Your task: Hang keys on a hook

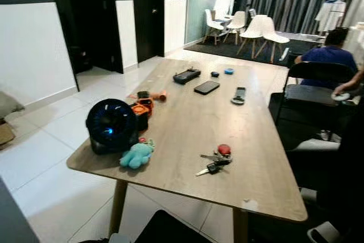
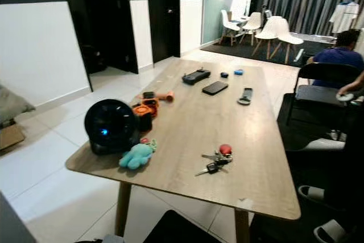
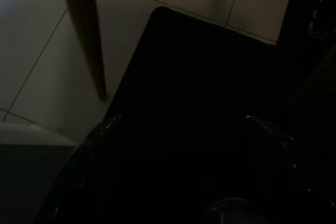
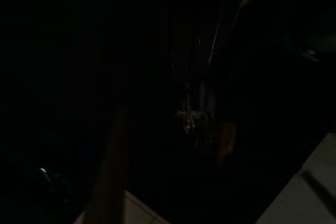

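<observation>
Both arms are moving below the table, and the wrist views are dark, but the right one shows keys held in the gripper's fingers; the left wrist view makes out only a wooden table leg (image 3: 84,35) and pale floor tiles.

You are at the carrying step: the right gripper already holds keys. Another bunch of keys (image 1: 214,161), with a red fob, lies near the front edge of the wooden table (image 1: 187,123), apart from the teal plush toy (image 1: 135,155) and the round black fan (image 1: 111,125).

Next, you need to bring the held keys to a hook and hang them. No hook is apparent yet.

Farther along the table lie a phone (image 1: 206,87) and a remote (image 1: 239,95). A person (image 1: 330,55) sits beyond a black chair (image 1: 318,83).
</observation>
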Available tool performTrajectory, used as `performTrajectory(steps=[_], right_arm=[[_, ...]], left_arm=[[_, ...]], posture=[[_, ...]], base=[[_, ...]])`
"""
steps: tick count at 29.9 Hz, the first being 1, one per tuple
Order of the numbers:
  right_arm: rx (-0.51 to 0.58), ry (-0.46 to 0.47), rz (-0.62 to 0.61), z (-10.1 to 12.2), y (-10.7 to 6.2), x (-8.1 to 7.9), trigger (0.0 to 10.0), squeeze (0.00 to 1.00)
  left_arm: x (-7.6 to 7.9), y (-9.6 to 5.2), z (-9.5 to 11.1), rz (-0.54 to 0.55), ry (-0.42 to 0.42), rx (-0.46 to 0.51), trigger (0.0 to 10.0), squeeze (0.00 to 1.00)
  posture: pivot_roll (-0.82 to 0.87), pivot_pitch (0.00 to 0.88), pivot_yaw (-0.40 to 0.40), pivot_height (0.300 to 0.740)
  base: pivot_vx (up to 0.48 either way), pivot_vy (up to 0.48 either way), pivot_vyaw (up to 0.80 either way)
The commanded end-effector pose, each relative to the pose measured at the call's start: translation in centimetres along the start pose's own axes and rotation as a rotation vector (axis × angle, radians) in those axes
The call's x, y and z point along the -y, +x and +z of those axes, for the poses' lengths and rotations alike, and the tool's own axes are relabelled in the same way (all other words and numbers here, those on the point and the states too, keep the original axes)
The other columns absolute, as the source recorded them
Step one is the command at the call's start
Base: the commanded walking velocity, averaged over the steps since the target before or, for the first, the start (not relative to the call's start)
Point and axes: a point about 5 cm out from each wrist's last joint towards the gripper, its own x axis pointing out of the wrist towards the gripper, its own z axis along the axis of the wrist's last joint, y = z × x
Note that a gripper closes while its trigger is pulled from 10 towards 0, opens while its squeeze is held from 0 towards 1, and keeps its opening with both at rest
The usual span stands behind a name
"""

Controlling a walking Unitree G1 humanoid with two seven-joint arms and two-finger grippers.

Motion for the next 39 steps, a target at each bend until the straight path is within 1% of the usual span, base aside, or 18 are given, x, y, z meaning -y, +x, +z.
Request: performTrajectory(steps=[1, 7, 9, 13, 23, 26, 28, 30, 33, 36, 39], right_arm=[[0.002, -0.002, -0.004, -0.1, -0.1, 0.2, 10.0, 0.0], [0.007, -0.014, -0.002, 0.2, 0.0, 0.2, 10.0, 0.0], [0.01, -0.022, 0.004, 0.3, 0.1, 0.0, 10.0, 0.0], [0.011, -0.029, 0.01, 0.4, 0.1, -0.1, 10.0, 0.0], [0.003, -0.038, 0.014, 0.3, 0.1, -0.2, 10.0, 0.0], [0.001, -0.041, 0.012, 0.2, 0.1, -0.1, 10.0, 0.0], [-0.001, -0.046, 0.011, 0.1, 0.0, -0.1, 10.0, 0.0], [-0.002, -0.047, 0.011, 0.1, 0.0, -0.1, 10.0, 0.0], [-0.003, -0.044, 0.004, 0.1, 0.0, -0.1, 10.0, 0.0], [-0.001, -0.042, 0.003, 0.1, 0.0, -0.1, 10.0, 0.0], [0.0, -0.04, 0.003, 0.1, 0.1, -0.1, 10.0, 0.0]], left_arm=[[-0.4, -0.5, -0.9, 0.005, 0.005, -0.038, 10.0, 0.0], [-0.5, -0.6, -1.1, 0.021, -0.002, -0.041, 10.0, 0.0], [-0.6, -0.7, -1.2, 0.029, 0.008, -0.043, 10.0, 0.0], [-0.8, -0.8, -1.3, 0.047, -0.006, -0.042, 10.0, 0.0], [-1.0, -0.8, -1.3, 0.05, -0.014, -0.043, 10.0, 0.0], [-1.0, -0.8, -1.5, 0.055, -0.018, -0.055, 10.0, 0.0], [-0.9, -0.8, -1.8, 0.051, -0.018, -0.087, 10.0, 0.0], [-0.9, -0.8, -1.9, 0.054, -0.013, -0.098, 10.0, 0.0], [-1.1, -0.8, -2.2, 0.084, -0.006, -0.125, 10.0, 0.0], [-1.2, -0.8, -2.2, 0.089, -0.014, -0.125, 10.0, 0.0], [-1.3, -0.8, -2.1, 0.088, -0.004, -0.114, 10.0, 0.0]], posture=[[0.05, 0.033, -0.043, 0.74], [0.05, 0.035, -0.045, 0.74], [0.06, 0.034, -0.048, 0.74], [0.06, 0.034, -0.047, 0.74], [0.06, 0.035, -0.046, 0.74], [0.06, 0.035, -0.045, 0.74], [0.06, 0.035, -0.043, 0.74], [0.07, 0.036, -0.042, 0.74], [0.07, 0.038, -0.041, 0.74], [0.07, 0.039, -0.04, 0.74], [0.07, 0.037, -0.035, 0.74]], base=[[0.0, 0.0, 0.69], [0.0, 0.0, 0.8], [0.0, 0.0, 0.8], [0.0, 0.0, 0.8], [0.0, 0.0, 0.8], [0.0, 0.0, 0.8], [0.0, 0.0, 0.8], [0.0, 0.0, 0.8], [0.0, 0.0, 0.8], [0.0, 0.0, 0.8], [0.0, 0.0, 0.8]])
